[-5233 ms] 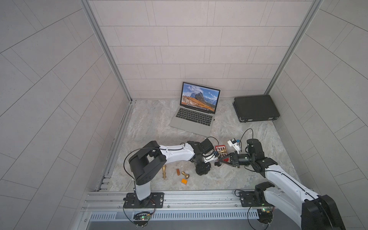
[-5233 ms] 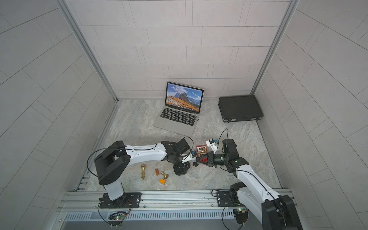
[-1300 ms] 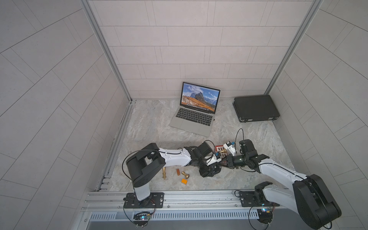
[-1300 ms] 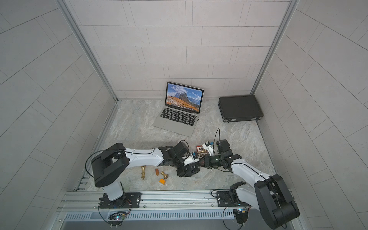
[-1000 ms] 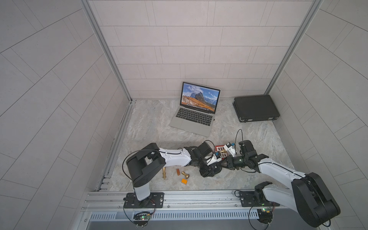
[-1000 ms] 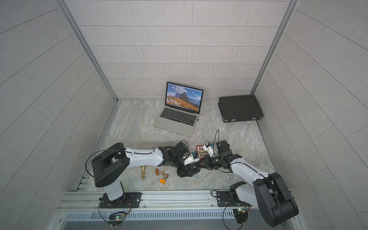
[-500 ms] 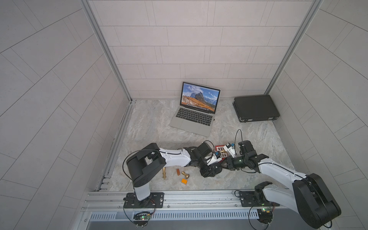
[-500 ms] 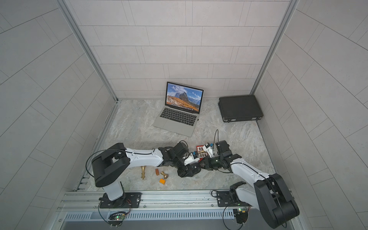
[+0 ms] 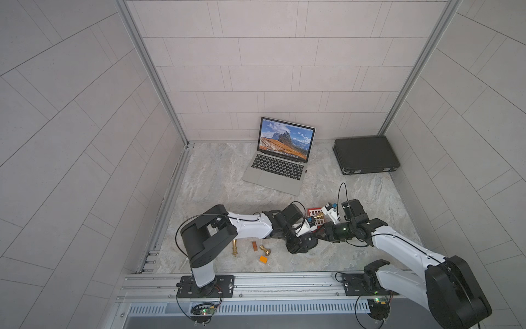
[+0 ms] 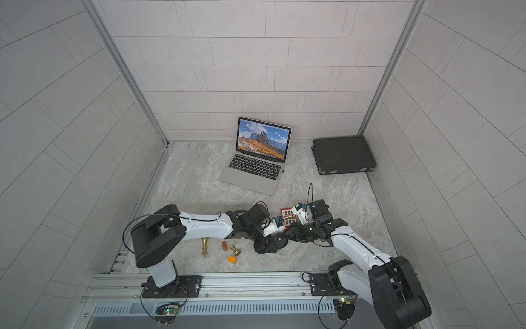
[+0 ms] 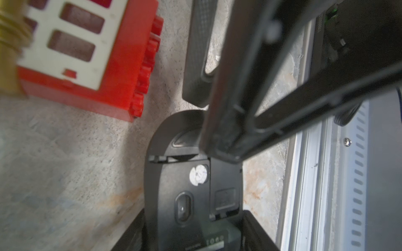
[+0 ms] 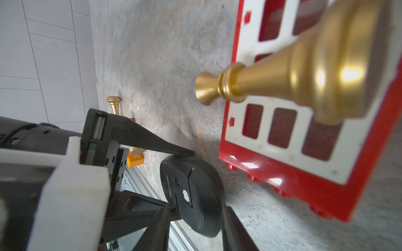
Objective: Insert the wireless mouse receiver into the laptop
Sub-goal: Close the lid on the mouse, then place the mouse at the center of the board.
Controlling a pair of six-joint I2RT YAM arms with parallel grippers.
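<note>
pale grey tiled walls [image 9: 284, 71] on 3 sides, marbled stone floor [image 9: 216, 176], aluminium corner posts [image 9: 153, 74].

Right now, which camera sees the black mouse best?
The right wrist view: nearly the whole mouse shows, sharp, underside facing the camera. The left wrist view shows that underside close but partly covered. In both top views the mouse is tiny among the arms.

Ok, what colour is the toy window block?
The toy window block is red with a white grid, clearest in the right wrist view.
</note>
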